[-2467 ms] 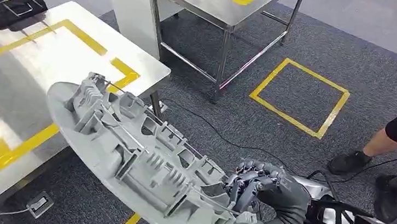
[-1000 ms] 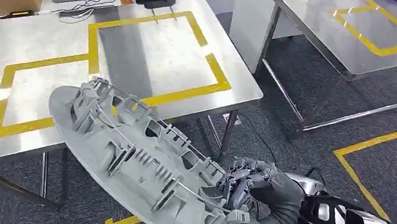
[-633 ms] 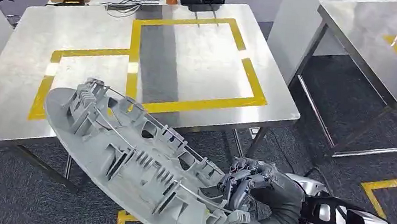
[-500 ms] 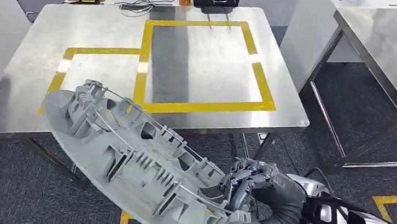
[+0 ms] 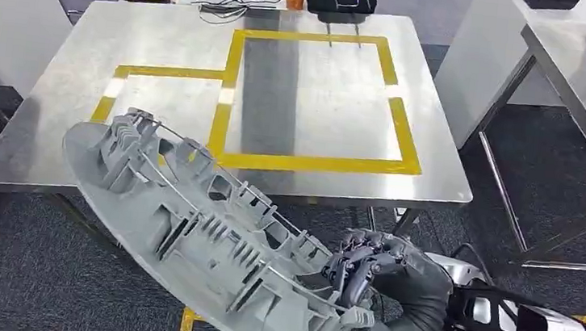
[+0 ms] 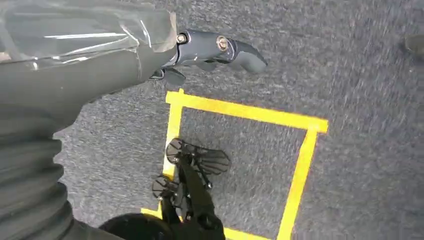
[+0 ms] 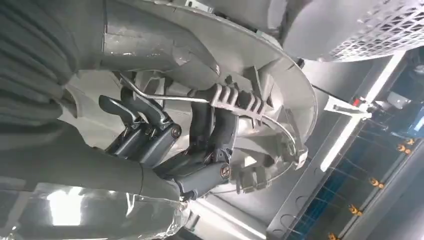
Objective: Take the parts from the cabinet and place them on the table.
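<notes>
While the long grey ribbed part (image 5: 202, 230) is carried in the air, it lies slanted across the lower head view, its far end overlapping the near edge of the bench (image 5: 48, 150) and its near end low by the robot's body. The right hand (image 5: 379, 291) holds that near end: the right wrist view shows its dark fingers (image 7: 207, 132) curled through the ribs and around a thin metal rod on the part's inner face, so the grip sits at one end and most of the part juts out past it unsupported. By my reading the fetching from the cabinet is done and the carry to the bench is the step in hand. Next, the part needs to go forward and over the bench top, likely into the yellow tape outline (image 5: 306, 163), then come down flat before the fingers let go; with a one-end grip, the free end could dip or catch the bench edge. The left hand (image 6: 210, 50) hangs over the carpet holding nothing, fingers open and nearly straight as far as I can judge
</notes>
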Robot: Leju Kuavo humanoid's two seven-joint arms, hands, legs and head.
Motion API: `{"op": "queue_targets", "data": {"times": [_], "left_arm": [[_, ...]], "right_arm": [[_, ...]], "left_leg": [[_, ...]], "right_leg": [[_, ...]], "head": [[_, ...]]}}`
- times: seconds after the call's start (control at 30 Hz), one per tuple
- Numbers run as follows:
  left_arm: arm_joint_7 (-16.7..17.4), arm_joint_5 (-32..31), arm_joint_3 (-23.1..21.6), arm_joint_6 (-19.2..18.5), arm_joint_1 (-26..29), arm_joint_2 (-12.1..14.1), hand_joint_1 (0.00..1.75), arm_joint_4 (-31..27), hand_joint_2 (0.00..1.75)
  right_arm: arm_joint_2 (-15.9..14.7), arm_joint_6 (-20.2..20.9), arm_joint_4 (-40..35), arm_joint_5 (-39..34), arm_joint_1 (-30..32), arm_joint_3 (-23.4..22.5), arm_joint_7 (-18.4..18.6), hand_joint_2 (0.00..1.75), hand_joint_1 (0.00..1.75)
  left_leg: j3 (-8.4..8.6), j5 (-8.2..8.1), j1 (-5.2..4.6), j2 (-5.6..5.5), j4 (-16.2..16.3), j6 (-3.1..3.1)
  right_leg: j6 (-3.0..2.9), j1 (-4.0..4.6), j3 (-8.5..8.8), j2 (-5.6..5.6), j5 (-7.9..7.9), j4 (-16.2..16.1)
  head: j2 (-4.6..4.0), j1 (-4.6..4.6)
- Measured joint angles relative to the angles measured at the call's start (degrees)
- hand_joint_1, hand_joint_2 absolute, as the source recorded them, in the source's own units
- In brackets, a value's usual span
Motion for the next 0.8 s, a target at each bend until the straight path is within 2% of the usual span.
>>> {"op": "queue_targets", "data": {"times": [0.07, 0.1, 0.13, 0.17, 0.23, 0.27, 0.3, 0.33, 0.37, 0.4, 0.43, 0.47, 0.5, 0.57, 0.63, 0.67, 0.73, 0.77, 0.8], "left_arm": [[0.0, 0.0, 0.0, 0.0, 0.1, 0.1, 0.0, 0.0, 1.75], [0.0, 0.0, 0.0, 0.0, 0.1, 0.1, 0.0, 0.0, 1.75], [-0.1, 0.0, -0.1, -0.1, 0.1, 0.0, 0.0, 0.0, 1.75], [-0.2, 0.0, -0.1, -0.2, 0.1, 0.0, 0.0, 0.0, 1.75], [-0.3, -0.2, -0.1, -0.3, -0.1, 0.0, 0.0, 0.0, 1.75], [-0.4, -0.2, -0.2, -0.3, -0.1, 0.0, 0.0, 0.0, 1.75], [-0.4, -0.3, -0.3, -0.4, -0.1, -0.1, 0.0, 0.0, 1.75], [-0.5, -0.3, -0.3, -0.4, -0.1, -0.1, 0.0, 0.0, 1.75], [-0.6, -0.4, -0.4, -0.4, 0.0, -0.1, 0.0, 0.0, 1.75], [-0.7, -0.4, -0.4, -0.4, 0.0, -0.2, 0.0, 0.0, 1.75], [-0.8, -0.4, -0.4, -0.5, 0.0, -0.2, 0.0, 0.0, 1.75], [-0.9, -0.4, -0.4, -0.5, 0.0, -0.1, 0.0, 0.0, 1.75], [-1.0, -0.5, -0.4, -0.5, 0.0, -0.1, 0.0, 0.0, 1.75], [-1.2, -0.8, -0.4, -0.4, 0.1, -0.1, 0.0, 0.0, 1.75], [-1.3, -1.1, -0.4, -0.3, 0.0, -0.1, 0.0, 0.0, 1.75], [-1.4, -1.1, -0.4, -0.3, -0.1, -0.1, 0.0, 0.0, 1.75], [-1.4, -1.4, -0.5, -0.2, -0.2, -0.1, 0.0, 0.0, 1.75], [-1.4, -1.4, -0.4, -0.2, -0.1, -0.1, 0.0, 0.0, 1.75], [-1.5, -1.5, -0.4, -0.2, -0.1, -0.1, 0.0, 0.0, 1.75]], "right_arm": [[0.0, 0.0, 0.0, -0.2, 0.2, -0.1, 0.0, 1.75, 1.75], [0.0, -0.1, -0.3, -0.2, 0.3, -0.3, -0.1, 1.75, 1.75], [0.0, -0.1, -0.3, -0.2, 0.3, -0.5, -0.1, 1.75, 1.75], [-0.1, -0.1, -0.4, -0.4, 0.3, -0.8, -0.2, 1.75, 1.75], [-0.2, -0.1, -0.5, -0.3, 0.8, -1.0, -0.2, 1.75, 1.75], [-0.3, -0.1, -0.5, -0.3, 1.0, -1.1, -0.3, 1.75, 1.75], [-0.3, -0.1, -0.5, -0.3, 1.1, -1.2, -0.4, 1.75, 1.75], [-0.3, -0.1, -0.5, -0.3, 1.1, -1.2, -0.4, 1.75, 1.75], [-0.4, -0.1, -0.5, -0.3, 1.1, -1.2, -0.5, 1.75, 1.75], [-0.4, -0.1, -0.5, -0.3, 1.1, -1.3, -0.6, 1.75, 1.75], [-0.5, -0.1, -0.5, -0.3, 1.1, -1.4, -0.6, 1.75, 1.75], [-0.6, -0.1, -0.5, -0.4, 1.1, -1.4, -0.7, 1.75, 1.75], [-0.6, -0.1, -0.5, -0.4, 1.2, -1.4, -0.7, 1.75, 1.75], [-0.6, -0.1, -0.5, -0.5, 1.3, -1.6, -0.8, 1.75, 1.75], [-0.6, -0.1, -0.7, -0.4, 1.3, -1.6, -0.8, 1.75, 1.75], [-0.6, -0.1, -0.8, -0.5, 1.3, -1.7, -0.8, 1.75, 1.75], [-0.5, -0.1, -0.8, -0.4, 1.3, -1.6, -0.8, 1.75, 1.75], [-0.5, -0.1, -0.8, -0.4, 1.4, -1.6, -0.8, 1.75, 1.75], [-0.5, -0.1, -0.8, -0.4, 1.4, -1.6, -0.8, 1.75, 1.75]], "left_leg": [[-0.04, -0.27, -0.3, -0.25, -0.2, 0.49], [1.44, 0.14, -0.05, -0.53, -1.2, 0.99], [2.08, 0.47, 0.25, -0.79, -2.1, 1.09], [2.44, 0.48, 0.32, -0.88, -2.3, 1.4], [2.56, 0.32, 0.3, -1.37, -2.3, 1.77], [2.57, 0.15, 0.28, -1.67, -2.3, 1.86], [2.76, -0.07, 0.28, -2.02, -2.2, 1.81], [3.08, -0.33, 0.34, -2.31, -2.2, 1.67], [3.44, -0.61, 0.42, -2.6, -2.2, 1.5], [3.91, -1.03, 0.52, -2.91, -2.0, 1.18], [4.06, -1.67, 0.49, -3.16, -1.7, 0.79], [4.03, -2.39, 0.0, -3.28, -1.1, 0.29], [4.02, -3.04, 0.06, -3.36, -1.1, 0.07], [4.1, -3.61, 0.41, -3.3, -1.5, -0.58], [4.58, -4.16, 0.74, -2.73, -0.5, -1.09], [3.35, -4.87, 0.75, -2.12, 2.0, -1.35], [-2.46, -7.99, 0.8, -1.63, 11.2, -1.94], [-5.57, -8.86, 0.8, -1.49, 15.4, -2.05], [-8.15, -8.4, 0.79, -1.43, 17.7, -2.01]], "right_leg": [[0.67, -0.19, 0.32, -0.27, -0.09, -0.4], [0.95, -0.05, 0.72, -0.24, -0.19, -0.6], [0.93, -0.24, 0.37, 0.54, -0.42, 0.3], [0.66, -0.23, -0.9, 1.26, -1.7, 2.8], [0.29, -0.28, -6.13, 1.82, -4.87, 12.1], [0.49, -0.27, -8.66, 1.99, -5.65, 16.0], [0.87, -0.34, -9.96, 2.01, -5.32, 17.2], [1.58, -0.51, -9.63, 2.0, -3.77, 15.3], [2.28, -0.67, -8.2, 2.0, -1.68, 11.7], [2.95, -0.85, -5.78, 2.01, 0.93, 6.1], [3.37, -1.09, -3.46, 2.07, 2.97, 0.8], [2.54, -0.68, -2.86, 2.13, 2.75, -0.1], [1.43, -0.75, -2.67, 2.1, 2.48, -0.2], [0.5, -0.24, -2.52, 2.13, 1.87, -0.1], [-0.4, -0.7, -1.41, 2.34, 1.61, -0.3], [-0.82, -0.73, -0.71, 2.22, 1.1, -0.3], [-1.08, -0.58, 0.36, 2.13, 0.18, -0.3], [-1.13, -0.48, 0.85, 2.16, -0.31, -0.3], [-1.12, -0.39, 1.5, 2.22, -0.94, -0.3]], "head": [[0.0, 0.0], [0.0, -0.02], [0.0, 0.24], [-0.02, 0.37], [0.0, 0.48], [0.0, 0.48], [0.0, 0.5], [0.0, 0.48], [0.0, 0.5], [0.0, 0.5], [-0.02, 0.59], [0.0, 0.68], [0.0, 0.66], [-0.02, 0.66], [0.0, 0.61], [0.0, 0.24], [0.0, 0.18], [0.0, 0.22], [0.0, 0.2]]}}
